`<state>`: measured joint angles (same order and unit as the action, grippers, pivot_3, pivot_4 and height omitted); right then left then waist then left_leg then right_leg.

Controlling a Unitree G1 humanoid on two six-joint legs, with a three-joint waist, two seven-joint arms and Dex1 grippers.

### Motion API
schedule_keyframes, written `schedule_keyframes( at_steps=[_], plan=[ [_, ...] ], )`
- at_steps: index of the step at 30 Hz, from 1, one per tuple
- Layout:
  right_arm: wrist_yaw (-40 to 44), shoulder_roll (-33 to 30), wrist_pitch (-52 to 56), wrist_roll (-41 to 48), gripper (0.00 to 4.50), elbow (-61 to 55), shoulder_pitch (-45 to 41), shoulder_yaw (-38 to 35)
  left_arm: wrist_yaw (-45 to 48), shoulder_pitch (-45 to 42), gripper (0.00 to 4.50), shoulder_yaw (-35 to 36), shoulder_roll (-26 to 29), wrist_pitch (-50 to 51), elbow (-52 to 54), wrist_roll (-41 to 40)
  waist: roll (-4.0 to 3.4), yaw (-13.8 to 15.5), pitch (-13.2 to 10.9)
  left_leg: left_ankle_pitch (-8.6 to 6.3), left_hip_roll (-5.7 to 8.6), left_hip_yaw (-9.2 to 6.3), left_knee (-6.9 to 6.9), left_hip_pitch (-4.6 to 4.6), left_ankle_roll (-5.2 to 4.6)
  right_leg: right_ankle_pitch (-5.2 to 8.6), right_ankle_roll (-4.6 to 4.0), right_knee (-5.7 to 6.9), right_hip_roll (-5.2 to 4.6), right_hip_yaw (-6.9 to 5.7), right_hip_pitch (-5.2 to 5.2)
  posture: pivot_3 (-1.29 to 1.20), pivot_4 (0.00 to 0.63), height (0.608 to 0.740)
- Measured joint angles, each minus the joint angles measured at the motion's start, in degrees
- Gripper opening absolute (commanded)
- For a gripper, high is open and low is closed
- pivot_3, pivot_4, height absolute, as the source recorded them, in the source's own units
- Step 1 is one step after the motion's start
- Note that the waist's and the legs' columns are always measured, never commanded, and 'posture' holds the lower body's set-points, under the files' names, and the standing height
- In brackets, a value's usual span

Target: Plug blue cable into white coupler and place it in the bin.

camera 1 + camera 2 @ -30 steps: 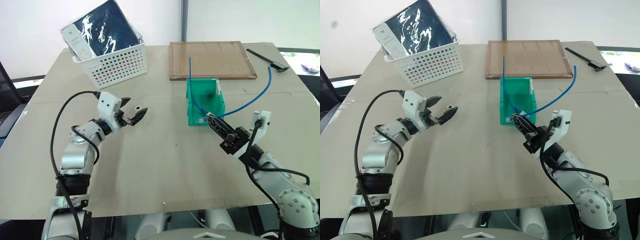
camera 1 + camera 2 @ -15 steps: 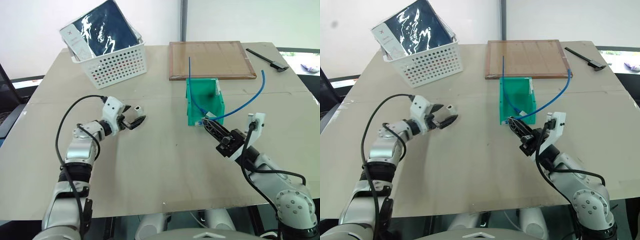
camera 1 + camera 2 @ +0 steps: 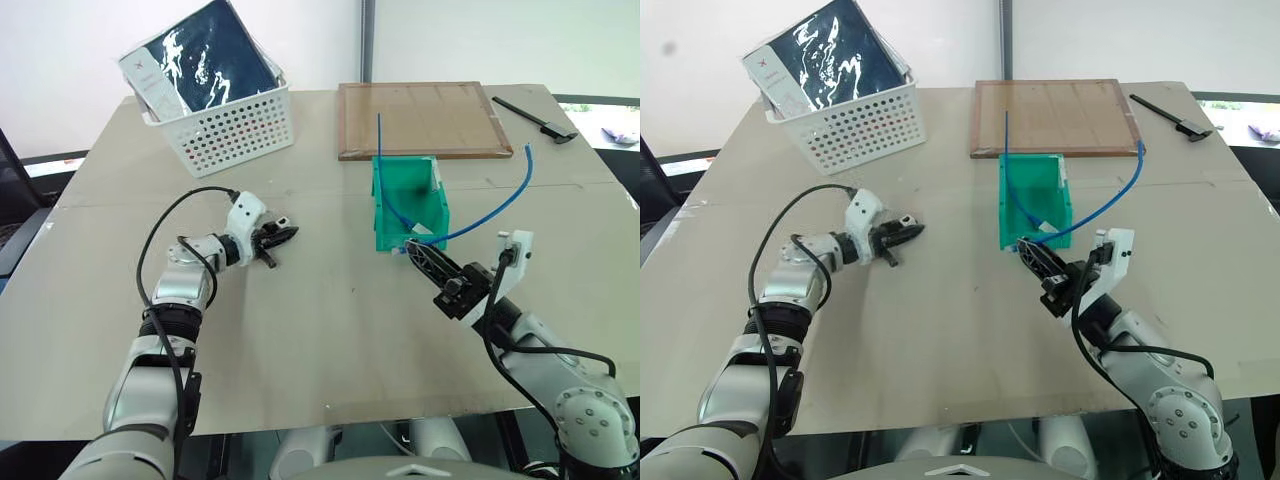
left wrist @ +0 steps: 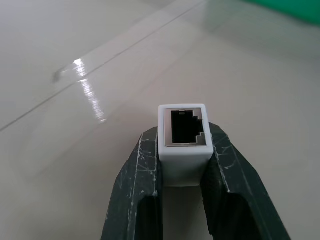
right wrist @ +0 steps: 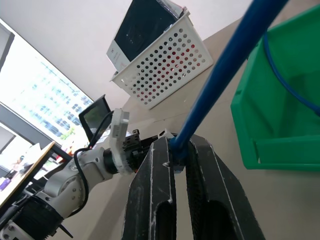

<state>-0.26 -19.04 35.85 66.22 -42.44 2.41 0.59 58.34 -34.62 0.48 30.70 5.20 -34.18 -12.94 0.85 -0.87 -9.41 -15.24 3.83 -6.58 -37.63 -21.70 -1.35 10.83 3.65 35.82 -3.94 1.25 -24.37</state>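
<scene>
The white coupler (image 4: 183, 142) sits clamped between my left gripper's fingers (image 4: 137, 185), its dark socket facing outward. That left gripper (image 3: 276, 236) rests low on the table, left of the green bin (image 3: 379, 215), shut on the coupler. My right gripper (image 3: 422, 254) hovers just in front of the bin, shut on the end of the blue cable (image 3: 490, 208), which arcs up and away to the right. In the right wrist view the blue cable (image 5: 225, 70) rises from between the shut fingers (image 5: 160, 190). The two grippers are well apart.
A second blue cord (image 3: 385, 175) runs into the bin from behind. A white perforated basket (image 3: 235, 130) holding a dark package stands at the back left. A wooden board (image 3: 422, 120) lies behind the bin, and a black tool (image 3: 535, 118) at the back right.
My left gripper came down to the table around the coupler and closed on it. The right gripper keeps its hold on the blue cable near the bin.
</scene>
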Motion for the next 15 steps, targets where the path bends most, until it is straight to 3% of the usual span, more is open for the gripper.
schedule_keyframes(
  at_steps=[4, 7, 15],
  plan=[
    [2.36, -2.63, -0.22, -2.49, 0.0, -0.13, -0.04, -0.57, 8.61, 2.39, 0.4, -1.22, 0.36, 9.2, 13.13, -6.61, 0.0, 0.0, 0.0, 0.0, 0.0, 0.01, 0.0, 0.01, 0.0, 0.0, 0.0, -0.01, -0.01, 0.01, 0.0, 0.0, 0.15, 0.74],
    [8.37, -11.38, 1.0, -7.0, 0.0, -0.09, -2.71, -0.6, 10.72, 4.22, 0.4, -7.47, -0.69, 11.13, 21.92, -5.7, -0.02, 0.06, 0.0, 0.0, 0.02, 0.07, -0.03, 0.04, -0.01, 0.0, 0.01, -0.02, -0.02, 0.03, 0.05, 0.0, 0.15, 0.74],
    [22.1, -21.39, 3.61, -19.78, 0.0, 4.17, -16.81, 7.59, 8.7, 3.79, 0.4, -17.25, -4.98, 5.4, 21.41, 2.93, 0.01, -0.14, -0.01, 0.0, -0.05, 0.13, -0.08, 0.05, 0.0, 0.01, 0.0, -0.02, 0.07, 0.04, 0.04, 0.0, 0.15, 0.74]
  ],
)
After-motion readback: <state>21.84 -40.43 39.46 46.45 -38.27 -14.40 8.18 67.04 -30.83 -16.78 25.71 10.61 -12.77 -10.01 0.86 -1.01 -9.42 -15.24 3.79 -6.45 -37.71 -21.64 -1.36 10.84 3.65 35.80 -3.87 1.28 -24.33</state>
